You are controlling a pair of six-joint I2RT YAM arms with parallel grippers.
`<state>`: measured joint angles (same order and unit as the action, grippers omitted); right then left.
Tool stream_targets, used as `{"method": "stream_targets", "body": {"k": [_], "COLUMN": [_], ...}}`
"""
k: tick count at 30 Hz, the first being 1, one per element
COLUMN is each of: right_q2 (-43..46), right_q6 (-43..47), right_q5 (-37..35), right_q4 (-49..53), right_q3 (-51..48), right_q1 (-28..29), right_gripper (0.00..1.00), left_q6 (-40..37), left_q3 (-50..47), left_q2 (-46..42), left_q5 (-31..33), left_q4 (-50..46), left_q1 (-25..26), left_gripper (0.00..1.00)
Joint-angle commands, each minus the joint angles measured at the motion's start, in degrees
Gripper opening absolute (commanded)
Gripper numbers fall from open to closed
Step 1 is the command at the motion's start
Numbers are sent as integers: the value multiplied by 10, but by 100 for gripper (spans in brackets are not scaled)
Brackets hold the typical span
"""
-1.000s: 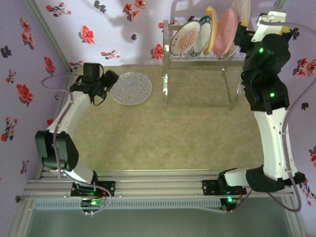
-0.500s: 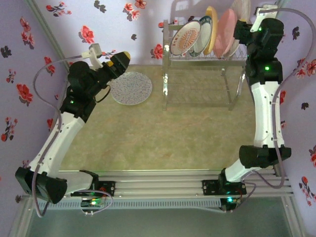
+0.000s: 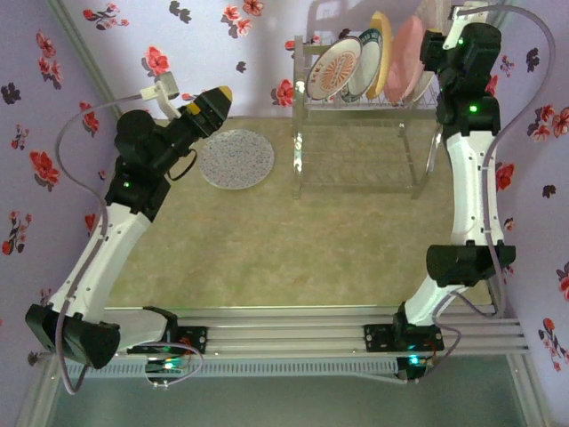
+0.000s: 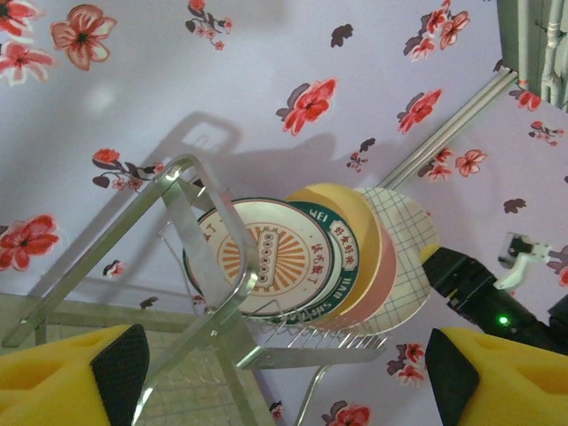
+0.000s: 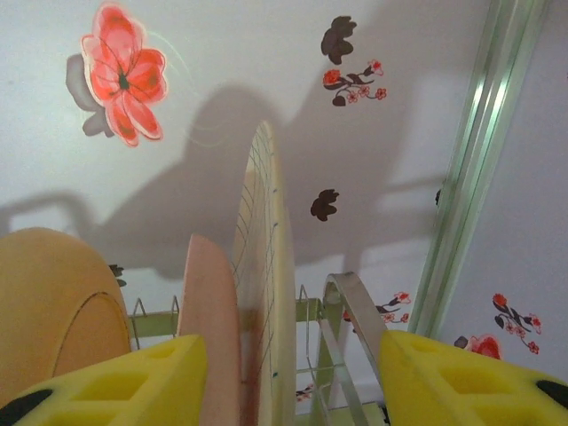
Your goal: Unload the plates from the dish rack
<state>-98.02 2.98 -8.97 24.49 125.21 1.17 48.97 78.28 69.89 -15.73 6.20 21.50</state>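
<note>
Overhead, the silver wire dish rack (image 3: 360, 111) stands on tall legs at the far right corner of the table (image 3: 293, 240), close to the flowered back wall (image 3: 204, 44). Five plates stand on edge in it, leaning in a row. From the left these are a white plate with an orange radial pattern (image 3: 333, 69), a teal-rimmed plate (image 3: 367, 64), a yellow-orange plate (image 3: 380, 40), a pink plate (image 3: 407, 55) and a white plate with a thin grid pattern (image 4: 413, 235). A sixth plate, the cream speckled plate (image 3: 236, 158), lies flat on the table near the far edge, left of the rack and well apart from it.

My right gripper (image 3: 433, 49) is up at the right end of the rack. In its wrist view, its jaws (image 5: 293, 382) stand partly open across the upper rims of the pink plate (image 5: 213, 328) and the grid plate (image 5: 262, 266). One yellow pad (image 5: 470, 373) is clearly off the grid plate. The other pad sits against the pink plate's outer face, and I cannot tell whether it touches. The yellow-orange plate (image 5: 53, 302) lies just outside the jaws.

My left gripper (image 3: 218, 100) hangs above the table beside the far left rim of the speckled plate. Its jaws (image 4: 284, 377) are spread wide with nothing between them, and it faces the rack (image 4: 213, 302).
</note>
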Motion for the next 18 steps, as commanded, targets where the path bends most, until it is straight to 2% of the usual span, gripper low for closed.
{"method": "stream_targets", "body": {"k": [1, 18], "right_q2": [-7, -27], "right_q6": [8, 6], "right_q5": [-1, -1], "right_q4": [-1, 6], "right_q3": [19, 35], "right_q1": [-4, -3], "right_gripper": [51, 23], "left_q6": [0, 9], "left_q3": [21, 28], "left_q2": [-10, -9], "left_q5": [-10, -7], "left_q4": [29, 49], "left_q1": [5, 5], "left_gripper": [84, 85]}}
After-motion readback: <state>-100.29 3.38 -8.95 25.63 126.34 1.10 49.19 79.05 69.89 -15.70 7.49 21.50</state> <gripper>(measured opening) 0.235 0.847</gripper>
